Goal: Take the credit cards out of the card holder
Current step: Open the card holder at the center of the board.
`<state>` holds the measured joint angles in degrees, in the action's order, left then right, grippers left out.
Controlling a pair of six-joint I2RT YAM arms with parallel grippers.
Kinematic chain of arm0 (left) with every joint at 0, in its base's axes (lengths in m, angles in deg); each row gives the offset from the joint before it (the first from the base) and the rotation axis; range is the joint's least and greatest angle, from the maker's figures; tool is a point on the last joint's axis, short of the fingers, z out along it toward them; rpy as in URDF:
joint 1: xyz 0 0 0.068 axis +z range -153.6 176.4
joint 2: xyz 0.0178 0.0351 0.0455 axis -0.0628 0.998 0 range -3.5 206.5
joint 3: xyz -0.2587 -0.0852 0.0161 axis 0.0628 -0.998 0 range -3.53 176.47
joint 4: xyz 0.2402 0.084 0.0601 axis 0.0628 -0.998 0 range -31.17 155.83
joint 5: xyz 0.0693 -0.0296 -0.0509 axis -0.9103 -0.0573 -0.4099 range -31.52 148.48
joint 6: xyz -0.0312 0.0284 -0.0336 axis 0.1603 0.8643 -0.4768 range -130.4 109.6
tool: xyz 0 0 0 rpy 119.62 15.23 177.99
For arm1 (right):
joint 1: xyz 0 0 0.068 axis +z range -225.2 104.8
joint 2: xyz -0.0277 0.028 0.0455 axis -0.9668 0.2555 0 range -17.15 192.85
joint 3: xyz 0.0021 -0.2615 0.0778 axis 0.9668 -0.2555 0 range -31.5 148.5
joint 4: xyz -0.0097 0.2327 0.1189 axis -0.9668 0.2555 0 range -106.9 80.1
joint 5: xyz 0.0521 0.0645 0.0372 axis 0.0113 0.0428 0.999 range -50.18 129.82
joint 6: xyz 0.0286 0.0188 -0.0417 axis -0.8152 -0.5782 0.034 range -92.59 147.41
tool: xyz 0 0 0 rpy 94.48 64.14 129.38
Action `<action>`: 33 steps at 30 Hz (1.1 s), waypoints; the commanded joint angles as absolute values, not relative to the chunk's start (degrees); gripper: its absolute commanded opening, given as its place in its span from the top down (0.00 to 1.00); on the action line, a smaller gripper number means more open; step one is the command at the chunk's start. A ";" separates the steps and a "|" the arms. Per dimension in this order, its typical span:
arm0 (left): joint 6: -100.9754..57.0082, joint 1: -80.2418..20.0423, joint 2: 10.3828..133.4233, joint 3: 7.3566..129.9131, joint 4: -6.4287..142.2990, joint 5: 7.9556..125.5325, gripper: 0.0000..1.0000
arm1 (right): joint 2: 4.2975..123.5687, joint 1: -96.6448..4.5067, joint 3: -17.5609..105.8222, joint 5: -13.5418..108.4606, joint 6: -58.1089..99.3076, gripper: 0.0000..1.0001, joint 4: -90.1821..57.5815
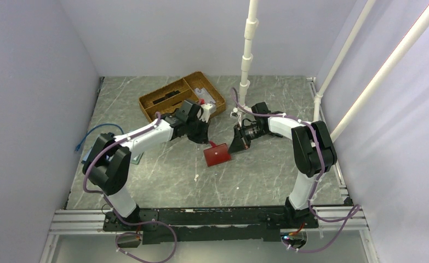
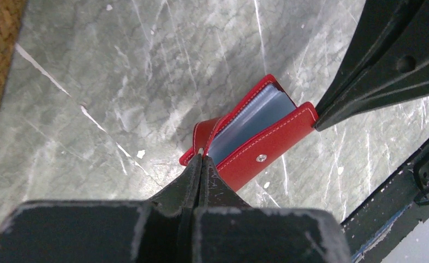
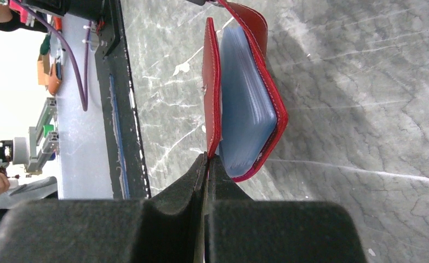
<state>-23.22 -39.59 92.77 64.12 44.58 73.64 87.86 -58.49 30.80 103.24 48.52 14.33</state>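
Observation:
The red card holder [image 1: 216, 154] hangs between both grippers just above the table. My left gripper [image 1: 205, 138] is shut on its snap tab end [image 2: 202, 133]. My right gripper [image 1: 237, 146] is shut on the edge of one red cover [image 3: 212, 98]. The holder [image 2: 256, 143] is partly open, and a stack of pale blue-grey clear pockets [image 3: 245, 104] shows between the covers. No separate credit card can be made out; any are hidden inside the pockets.
A woven brown tray [image 1: 180, 94] with dark and pale items stands at the back, just behind my left gripper. A white pole [image 1: 247, 55] rises behind my right gripper. A blue cable [image 1: 89, 137] lies at the left wall.

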 commanded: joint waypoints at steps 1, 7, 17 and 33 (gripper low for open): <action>-20.98 -39.62 89.16 64.00 46.69 79.09 1.00 | 86.95 -58.24 33.32 103.95 56.59 1.00 20.21; -18.62 -39.40 86.06 64.22 46.54 91.87 1.00 | 81.72 -56.56 34.32 103.61 75.96 1.00 30.64; -25.94 -35.61 84.84 61.98 49.37 102.83 1.00 | 59.51 -41.33 16.78 80.83 97.02 1.00 14.91; -43.73 -34.76 78.69 51.30 51.76 101.33 1.00 | 57.38 -36.86 13.54 80.38 103.57 0.40 22.38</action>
<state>-36.82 -34.10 81.12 52.87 48.51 100.92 59.34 -36.52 8.94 74.52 103.81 18.48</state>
